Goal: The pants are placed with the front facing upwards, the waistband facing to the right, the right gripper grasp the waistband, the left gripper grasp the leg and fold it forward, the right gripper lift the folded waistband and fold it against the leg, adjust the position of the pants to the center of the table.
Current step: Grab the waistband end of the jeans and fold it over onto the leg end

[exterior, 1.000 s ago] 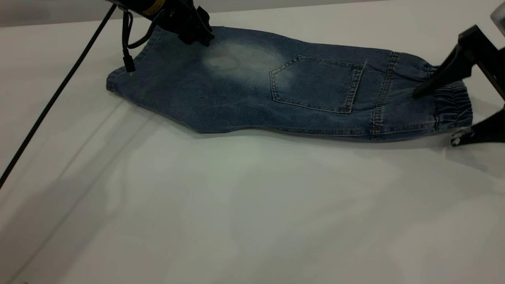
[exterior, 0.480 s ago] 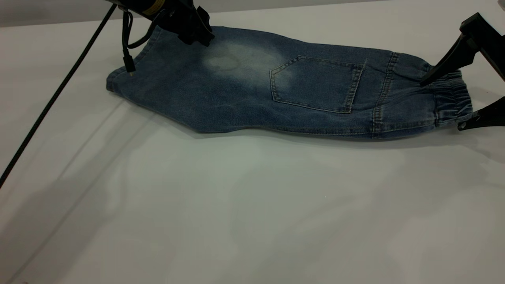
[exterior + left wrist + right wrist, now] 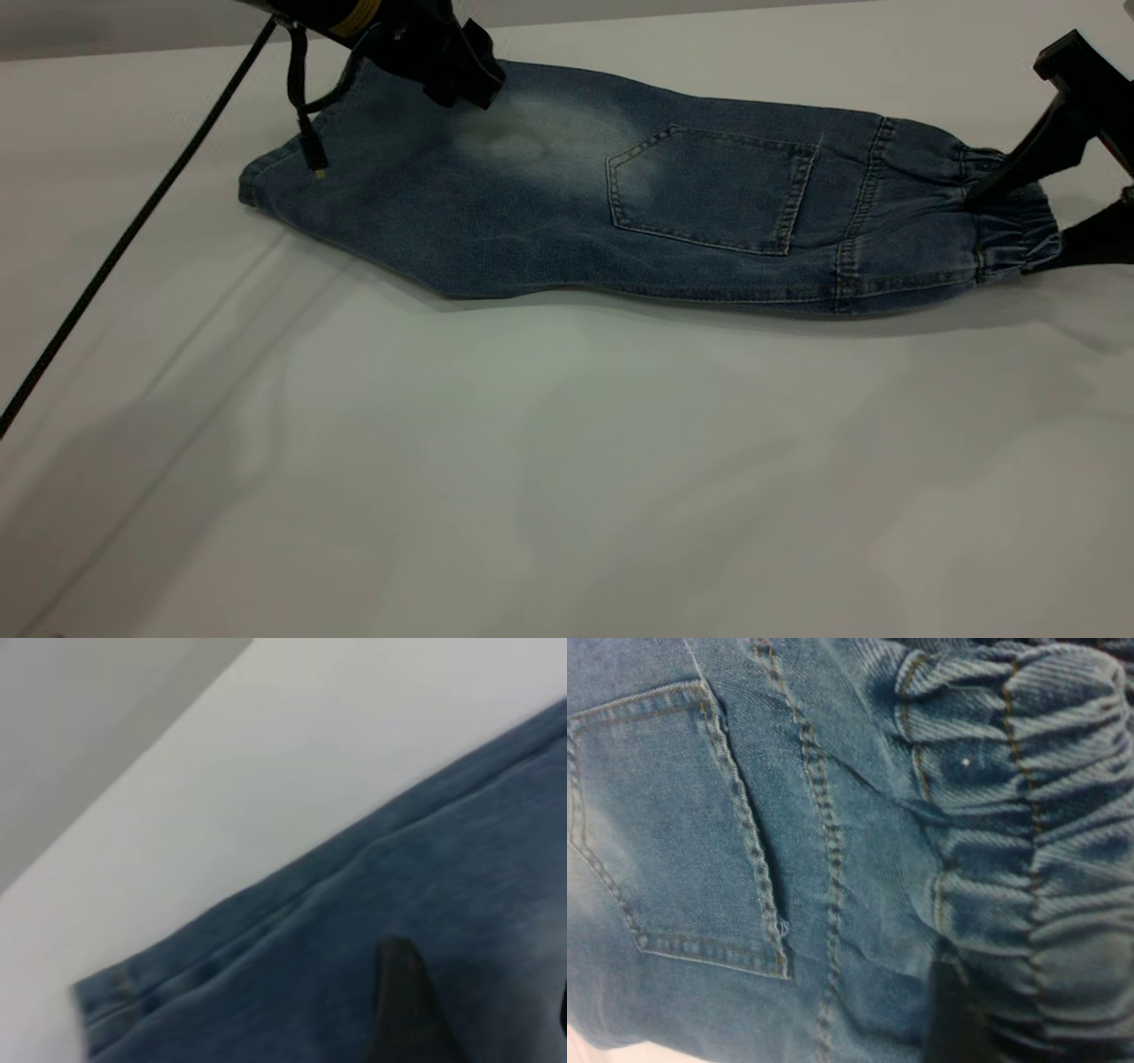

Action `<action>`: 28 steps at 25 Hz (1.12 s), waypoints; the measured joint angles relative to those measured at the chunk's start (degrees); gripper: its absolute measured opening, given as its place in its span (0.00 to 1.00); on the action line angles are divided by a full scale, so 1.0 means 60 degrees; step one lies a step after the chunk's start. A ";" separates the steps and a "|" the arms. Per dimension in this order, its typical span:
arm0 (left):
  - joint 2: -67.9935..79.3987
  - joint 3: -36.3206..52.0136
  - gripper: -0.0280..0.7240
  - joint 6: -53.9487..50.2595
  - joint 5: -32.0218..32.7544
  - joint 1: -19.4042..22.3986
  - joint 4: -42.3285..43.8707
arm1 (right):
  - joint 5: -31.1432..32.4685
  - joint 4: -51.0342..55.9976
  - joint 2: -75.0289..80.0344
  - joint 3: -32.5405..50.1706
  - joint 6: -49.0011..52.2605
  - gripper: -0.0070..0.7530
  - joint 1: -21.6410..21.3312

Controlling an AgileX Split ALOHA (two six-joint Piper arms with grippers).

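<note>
Straddling the waistband (image 3: 1019, 232), the right gripper (image 3: 1032, 226) sits near the table's (image 3: 567, 461) right edge with its fingers spread wide, one above the gathered band and one below, not closed on it. The pants (image 3: 638, 208) lie folded lengthwise toward the far edge, square back pocket (image 3: 709, 188) up. Over the leg, the left gripper (image 3: 461, 75) rests on denim; whether it grips cannot be told. Its black cable (image 3: 133, 230) crosses the far left corner.

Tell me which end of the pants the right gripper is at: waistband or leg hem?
The waistband: the gathered, ruffled end of the pants. The right gripper straddles it with open jaws; the flat leg hem lies opposite.
</note>
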 joint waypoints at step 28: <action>0.0000 0.0007 0.52 -0.2082 -0.1020 0.0022 -0.0014 | 0.0001 0.0560 0.0000 0.0000 -0.0554 0.07 0.0000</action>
